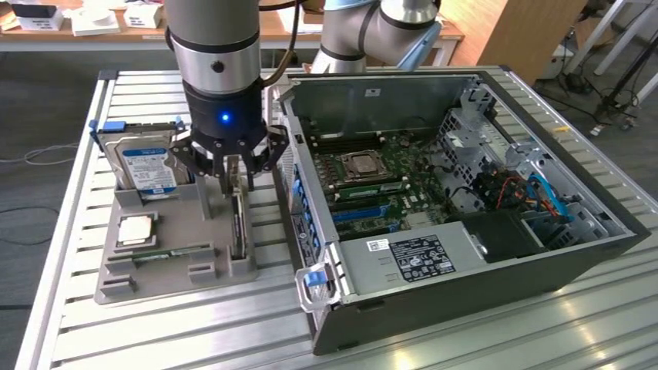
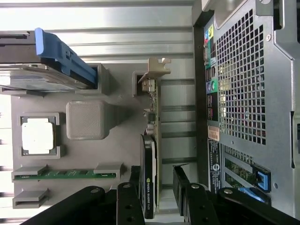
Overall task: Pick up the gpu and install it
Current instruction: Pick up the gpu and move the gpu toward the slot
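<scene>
The gpu (image 2: 151, 154) stands on edge in a slot of the grey holder tray (image 2: 84, 101), black cooler on one face and silver end bracket (image 2: 157, 68) at its far end. In the exterior view the gpu (image 1: 239, 225) is a thin card at the tray's (image 1: 190, 223) side nearest the computer. My gripper (image 1: 239, 176) hangs straight down over it, open. In the wrist view the gripper (image 2: 157, 180) straddles the card, one black finger (image 2: 133, 192) beside the cooler face and the other finger (image 2: 182, 185) a small gap off the board's back.
The tray also holds a hard drive with a blue label (image 1: 147, 163), a processor (image 1: 135, 230) and a memory stick (image 1: 156, 254). The open computer case (image 1: 575, 254), motherboard (image 1: 375, 189) exposed, lies right beside the tray on the slatted metal table (image 1: 185, 331).
</scene>
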{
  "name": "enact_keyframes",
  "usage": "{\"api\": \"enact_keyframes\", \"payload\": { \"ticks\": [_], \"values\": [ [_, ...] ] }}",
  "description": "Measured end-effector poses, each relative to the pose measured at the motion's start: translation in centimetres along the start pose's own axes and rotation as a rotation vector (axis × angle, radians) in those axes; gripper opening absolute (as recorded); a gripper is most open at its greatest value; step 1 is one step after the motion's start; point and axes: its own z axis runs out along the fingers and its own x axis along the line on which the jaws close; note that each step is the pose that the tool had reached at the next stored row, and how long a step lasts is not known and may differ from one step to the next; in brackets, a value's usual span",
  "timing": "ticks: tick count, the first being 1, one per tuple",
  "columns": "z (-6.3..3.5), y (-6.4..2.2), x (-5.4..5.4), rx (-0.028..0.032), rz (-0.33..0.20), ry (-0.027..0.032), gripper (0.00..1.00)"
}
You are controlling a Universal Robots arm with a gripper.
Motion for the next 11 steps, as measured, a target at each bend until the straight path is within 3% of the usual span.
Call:
{"api": "enact_keyframes", "payload": {
  "ticks": [2, 3, 7, 11],
  "values": [
    [0.0, 0.0, 0.0, 0.0, 0.0, 0.0, 0.43],
    [0.0, 0.0, 0.0, 0.0, 0.0, 0.0, 0.49],
    [0.02, 0.0, 0.0, -0.0001, 0.0, -0.0001, 0.49],
    [0.67, -0.03, 0.01, -0.0007, 0.0, 0.0, 0.49]
  ]
}}
